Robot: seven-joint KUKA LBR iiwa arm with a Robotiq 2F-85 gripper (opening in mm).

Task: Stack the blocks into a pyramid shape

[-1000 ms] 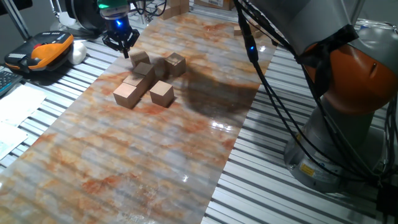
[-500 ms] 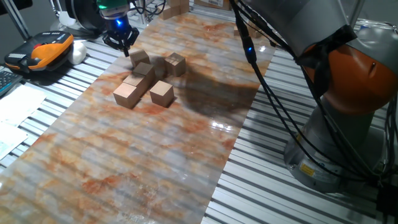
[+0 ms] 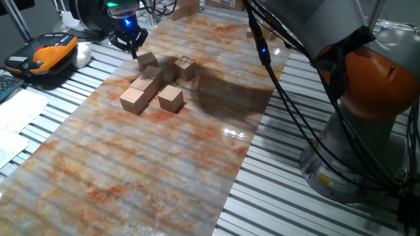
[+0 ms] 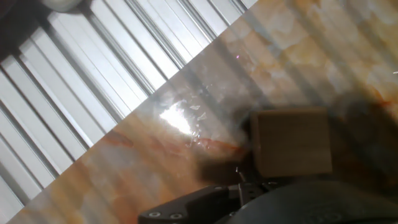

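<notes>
Several light-tan wooden blocks lie in a loose cluster on the marbled mat (image 3: 197, 151). The farthest block (image 3: 146, 61) sits just below and to the right of my gripper (image 3: 133, 54). Others follow toward the camera: one (image 3: 152, 73), one (image 3: 185, 67) to the right, one (image 3: 133, 99) and one (image 3: 170, 98) nearest. My gripper hangs at the cluster's far left edge with its fingers meeting in a point, holding nothing. In the hand view a single block (image 4: 292, 142) lies on the mat just beyond the dark fingers (image 4: 205, 202), apart from them.
The mat lies on a slatted metal table (image 3: 315, 216). Left of the mat are an orange-and-black device (image 3: 46, 54) and a white object (image 3: 82, 56). The arm's base (image 3: 367, 111) and hanging cables (image 3: 282, 85) stand on the right. Small wooden pieces (image 3: 187, 6) sit far back.
The gripper has drifted slightly at the same height. The blocks have not moved.
</notes>
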